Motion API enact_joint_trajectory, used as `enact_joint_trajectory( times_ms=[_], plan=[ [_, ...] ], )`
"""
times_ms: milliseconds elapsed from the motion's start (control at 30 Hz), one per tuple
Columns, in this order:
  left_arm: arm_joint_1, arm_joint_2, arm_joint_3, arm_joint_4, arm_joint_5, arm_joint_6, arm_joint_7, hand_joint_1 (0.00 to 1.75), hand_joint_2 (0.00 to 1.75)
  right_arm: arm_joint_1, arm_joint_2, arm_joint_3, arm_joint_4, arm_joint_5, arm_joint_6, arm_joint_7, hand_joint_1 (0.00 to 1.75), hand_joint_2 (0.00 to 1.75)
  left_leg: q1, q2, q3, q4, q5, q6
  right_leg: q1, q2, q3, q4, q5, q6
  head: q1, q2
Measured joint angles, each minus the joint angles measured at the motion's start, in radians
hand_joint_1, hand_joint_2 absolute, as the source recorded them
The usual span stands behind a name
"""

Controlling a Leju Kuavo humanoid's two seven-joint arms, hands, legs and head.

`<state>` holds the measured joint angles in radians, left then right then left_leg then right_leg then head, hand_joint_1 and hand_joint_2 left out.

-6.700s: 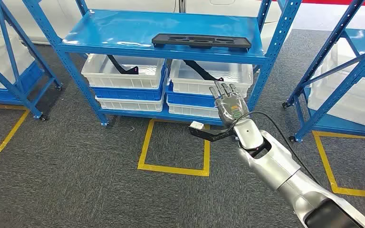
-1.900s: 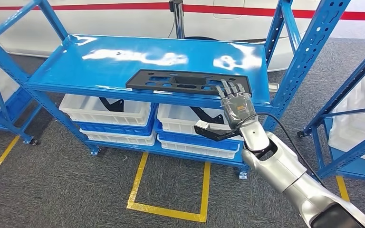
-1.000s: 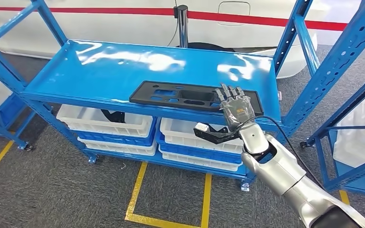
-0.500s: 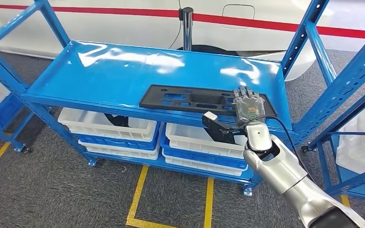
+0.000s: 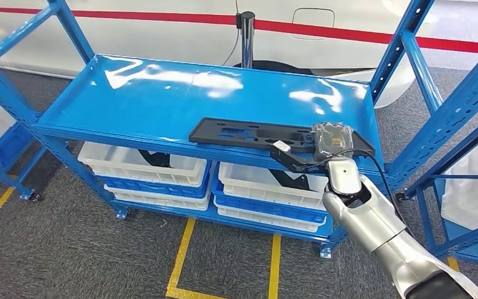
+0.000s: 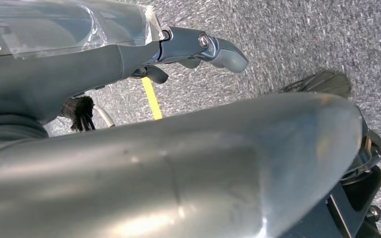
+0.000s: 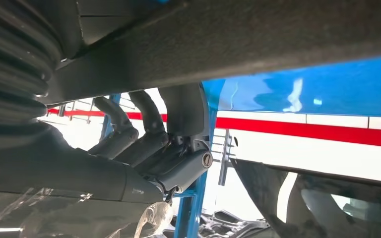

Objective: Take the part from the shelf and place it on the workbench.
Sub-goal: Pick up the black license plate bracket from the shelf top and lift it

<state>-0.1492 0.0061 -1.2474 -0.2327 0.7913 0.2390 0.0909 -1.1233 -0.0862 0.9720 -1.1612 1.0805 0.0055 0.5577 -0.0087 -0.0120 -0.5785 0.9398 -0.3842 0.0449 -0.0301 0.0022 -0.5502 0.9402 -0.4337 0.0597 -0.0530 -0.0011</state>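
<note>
Bins [image 5: 142, 167] beneath shelf [image 5: 162, 93]

Right arm extended forward, right hand [image 5: 332, 139] palm down, fingers [image 7: 129, 134] curled

Wide bare blue shelf top [image 5: 162, 93] behind the black part [image 5: 255, 134], blue posts [image 5: 404, 56] crowding the right side

The head view looks forward and down from high up at the blue shelf [image 5: 211, 93] and grey floor. The left wrist view points close down at that carpet, while the right wrist view sits tight above the shelf top.
</note>
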Motion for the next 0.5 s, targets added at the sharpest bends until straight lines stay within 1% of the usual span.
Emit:
enact_joint_trajectory(
  times_ms=[200, 500],
  plan=[
    [0.000, 0.000, 0.001, 0.000, 0.000, 0.000, -0.010, 0.00, 0.00, -0.003, 0.000, 0.000, 0.000, -0.011, 0.001, -0.002, 1.75, 1.75, 0.007, 0.000, 0.001, 0.000, 0.001, -0.003, 0.008, 0.000, 0.001, 0.000, 0.000, -0.001, 0.000, 0.000],
    [-0.002, 0.000, 0.001, 0.000, -0.005, 0.004, -0.020, 0.00, 0.00, -0.008, -0.009, -0.002, 0.000, -0.022, 0.002, -0.002, 1.75, 1.75, 0.011, 0.000, 0.001, 0.000, 0.002, -0.004, 0.009, 0.000, 0.001, 0.001, 0.000, -0.002, 0.000, 0.000]
  ],
)
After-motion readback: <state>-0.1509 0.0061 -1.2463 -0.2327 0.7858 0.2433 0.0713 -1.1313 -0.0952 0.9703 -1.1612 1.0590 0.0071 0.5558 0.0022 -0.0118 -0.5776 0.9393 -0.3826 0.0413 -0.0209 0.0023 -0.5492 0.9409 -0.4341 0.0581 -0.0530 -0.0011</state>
